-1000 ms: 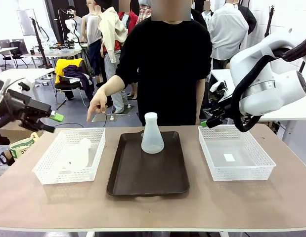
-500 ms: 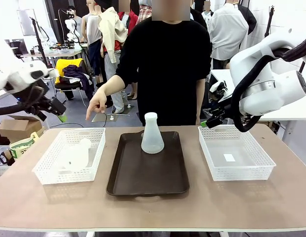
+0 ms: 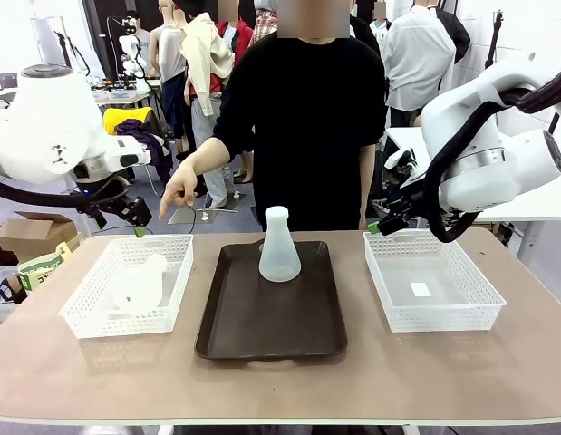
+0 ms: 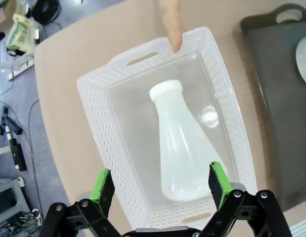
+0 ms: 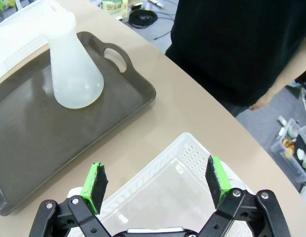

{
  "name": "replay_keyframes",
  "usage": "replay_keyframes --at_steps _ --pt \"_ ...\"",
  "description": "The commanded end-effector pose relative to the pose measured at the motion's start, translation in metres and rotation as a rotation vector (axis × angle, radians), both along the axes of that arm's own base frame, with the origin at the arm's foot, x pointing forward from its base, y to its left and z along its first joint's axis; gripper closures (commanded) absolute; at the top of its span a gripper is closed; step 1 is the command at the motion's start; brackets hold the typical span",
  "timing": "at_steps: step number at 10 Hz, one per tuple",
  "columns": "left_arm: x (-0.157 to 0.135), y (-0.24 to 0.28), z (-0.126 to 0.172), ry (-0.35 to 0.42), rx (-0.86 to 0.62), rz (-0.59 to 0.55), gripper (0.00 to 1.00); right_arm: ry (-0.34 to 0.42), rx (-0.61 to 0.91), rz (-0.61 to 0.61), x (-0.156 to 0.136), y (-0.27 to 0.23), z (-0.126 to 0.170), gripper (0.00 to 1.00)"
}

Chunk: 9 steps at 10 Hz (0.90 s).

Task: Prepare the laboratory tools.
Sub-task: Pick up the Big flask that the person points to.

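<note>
One frosted flask (image 3: 279, 246) stands upright at the back of the dark brown tray (image 3: 271, 328); it also appears in the right wrist view as the flask (image 5: 73, 71). The second flask (image 3: 140, 285) lies on its side in the left mesh basket (image 3: 81, 313). My left gripper (image 3: 133, 217) hovers open behind and above that basket. Its wrist view looks down on the lying flask (image 4: 185, 148) between the open fingers of the left gripper (image 4: 161, 185). My right gripper (image 3: 387, 219) hangs open above the back-left corner of the right basket (image 3: 484, 290).
A person in black stands at the far edge, with a pointing hand (image 3: 176, 195) over the left basket's back rim; its fingertip (image 4: 171, 27) is just above the rim. The right basket (image 5: 185, 148) holds nothing but a small label.
My left arm has swung in from the far left towards the left basket, and its gripper now points down over it. The right arm, both flasks and the person's hand stayed still.
</note>
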<state>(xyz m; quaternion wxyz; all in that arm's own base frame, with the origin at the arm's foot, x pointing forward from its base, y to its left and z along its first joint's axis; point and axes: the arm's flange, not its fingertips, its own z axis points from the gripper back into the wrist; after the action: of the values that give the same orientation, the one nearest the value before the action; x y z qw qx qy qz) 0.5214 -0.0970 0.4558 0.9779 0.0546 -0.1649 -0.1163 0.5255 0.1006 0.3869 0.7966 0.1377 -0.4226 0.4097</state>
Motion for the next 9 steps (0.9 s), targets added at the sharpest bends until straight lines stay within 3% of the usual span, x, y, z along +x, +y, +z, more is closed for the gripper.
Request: replay_keyframes --at_steps 1,4,9 --pt "0.027 -0.011 -0.021 -0.001 -0.028 0.051 0.0 -0.001 -0.007 0.004 0.003 0.0 0.0 0.0" --pt "0.052 -0.02 -0.047 0.092 -0.117 0.081 0.0 -0.001 -0.007 0.004 0.003 0.0 0.0 0.0" --pt "0.084 -0.017 -0.088 0.162 -0.098 0.158 0.0 -0.001 -0.007 0.004 0.003 0.0 0.0 0.0"
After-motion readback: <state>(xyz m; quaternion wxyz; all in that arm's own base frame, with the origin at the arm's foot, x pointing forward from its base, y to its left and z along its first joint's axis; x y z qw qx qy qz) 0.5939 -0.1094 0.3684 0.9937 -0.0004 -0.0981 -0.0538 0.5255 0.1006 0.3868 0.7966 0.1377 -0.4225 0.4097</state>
